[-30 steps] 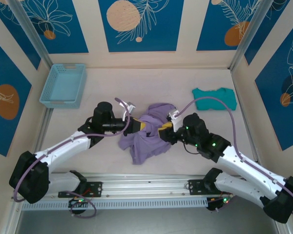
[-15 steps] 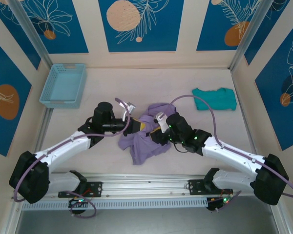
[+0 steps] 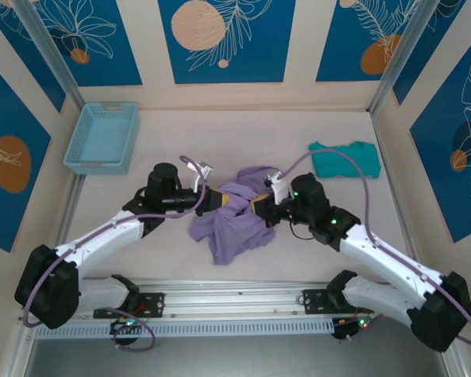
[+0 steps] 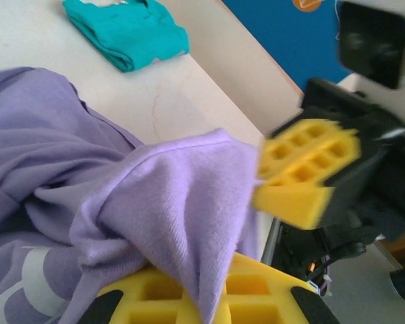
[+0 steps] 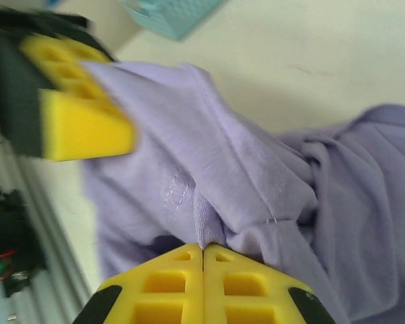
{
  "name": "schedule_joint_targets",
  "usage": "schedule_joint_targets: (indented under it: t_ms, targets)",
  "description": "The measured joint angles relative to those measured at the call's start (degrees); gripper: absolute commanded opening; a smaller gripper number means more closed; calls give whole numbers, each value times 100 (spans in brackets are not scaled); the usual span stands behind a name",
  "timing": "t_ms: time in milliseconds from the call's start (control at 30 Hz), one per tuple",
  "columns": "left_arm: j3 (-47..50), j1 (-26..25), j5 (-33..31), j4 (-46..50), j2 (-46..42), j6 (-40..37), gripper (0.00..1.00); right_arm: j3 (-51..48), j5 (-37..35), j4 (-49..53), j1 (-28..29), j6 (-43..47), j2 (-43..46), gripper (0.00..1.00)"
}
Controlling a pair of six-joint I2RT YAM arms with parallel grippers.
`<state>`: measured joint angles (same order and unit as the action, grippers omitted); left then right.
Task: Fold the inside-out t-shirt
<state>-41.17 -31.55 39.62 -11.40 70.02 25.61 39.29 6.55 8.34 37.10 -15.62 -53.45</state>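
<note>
Room: a pale table boxed in by cream walls with blue leaf panels; a metal rail runs along the near edge.
Top view, shirt: the purple t-shirt lies crumpled at mid-table between the two arms, its upper part drawn up into a ridge.
Top view, left gripper: the left gripper sits at the left end of that ridge, clamped on cloth.
Top view, right gripper: the right gripper sits at the right end, near the left one, also closed on cloth.
Top view, open room: a blue basket stands far left, well apart. A teal garment lies far right, near the right arm. Bare table lies behind the shirt and to its left.
Left wrist view: a fold of purple cloth comes out from between the left fingers. A taut edge runs toward the other gripper's yellow pad, which is blurred.
Right wrist view: the right fingers are pressed together with a bunched fold nipped at their tips.
Step in hand: probably spreading the shirt between two holds.
Method: draw the holds apart evenly and without jerks, since thin cloth may slip from a narrow pinch.
Edges: stop the right arm short of the teal garment; keep hanging cloth off the rail.
</note>
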Motion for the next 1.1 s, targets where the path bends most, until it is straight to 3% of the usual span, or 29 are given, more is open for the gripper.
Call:
schedule_joint_targets:
  t_ms: [167,267,433,533,667,833,967,1100]
  targets:
    - [107,164,-212,-4,-48,48,0,-398,1502,-376,-568,-90,680,0]
    - [131,232,-264,0,-76,96,0,-638,2022,-498,-857,-221,933,0]
    - [133,243,-203,-4,-173,98,0,-802,1961,-402,-1209,-505,1038,0]
    - [133,245,-9,-26,-205,103,0,-780,1626,-240,-1237,-651,879,0]
    - [133,245,125,37,-208,4,1,-780,1687,-422,-1237,-979,621,0]
    - [133,247,-302,446,-199,-199,11,-745,2140,-1161,-1237,-1482,361,0]
    - [127,245,-756,769,-199,-326,34,-737,2409,-1788,-1237,-1895,92,0]
    - [92,214,-1375,1244,-280,-511,46,-737,2490,-2140,-1237,-2188,-155,0]
